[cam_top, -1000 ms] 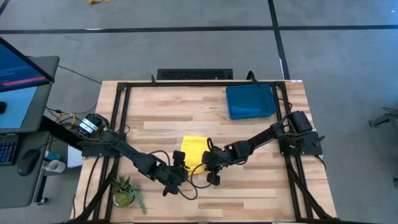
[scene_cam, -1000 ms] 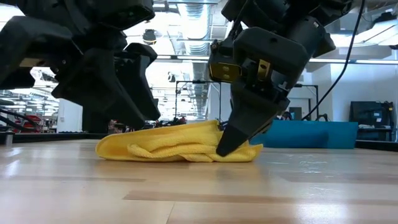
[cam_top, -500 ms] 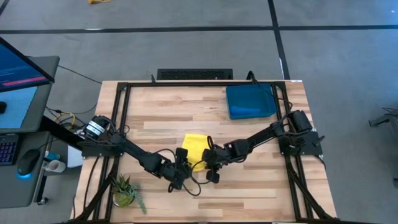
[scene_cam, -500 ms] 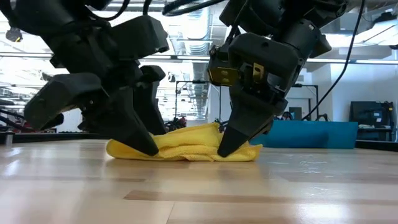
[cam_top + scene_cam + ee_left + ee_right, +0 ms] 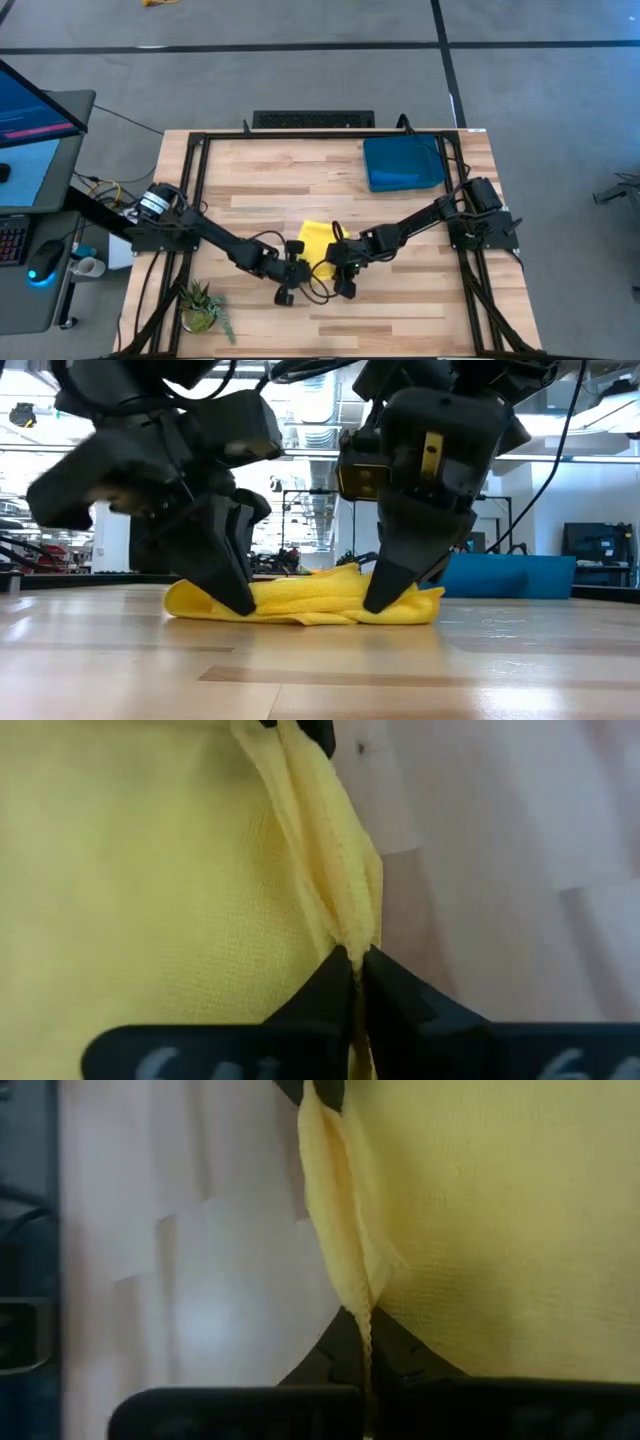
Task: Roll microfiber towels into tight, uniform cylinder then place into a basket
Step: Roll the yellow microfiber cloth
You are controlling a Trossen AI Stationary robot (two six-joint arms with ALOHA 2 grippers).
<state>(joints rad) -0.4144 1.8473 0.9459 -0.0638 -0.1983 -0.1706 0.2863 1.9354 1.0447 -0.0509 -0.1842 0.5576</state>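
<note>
- The left gripper (image 5: 296, 262) sits low on the wooden surface (image 5: 270, 195), at about 7 o'clock from the surface's middle, its fingers (image 5: 330, 990) pinched together on the near edge of the yellow towel (image 5: 314, 240).
- The yellow towel lies folded near the surface's middle, a raised crease of cloth (image 5: 320, 850) running between the two pinch points.
- The right gripper (image 5: 334, 262) is just beside the left one, at about 5 o'clock from the towel's centre, clamped on the same near edge (image 5: 345, 1270).
- The basket (image 5: 400, 152) rests at the far right corner, around 1 o'clock, well apart from the yellow towel, with nothing inside it.
</note>
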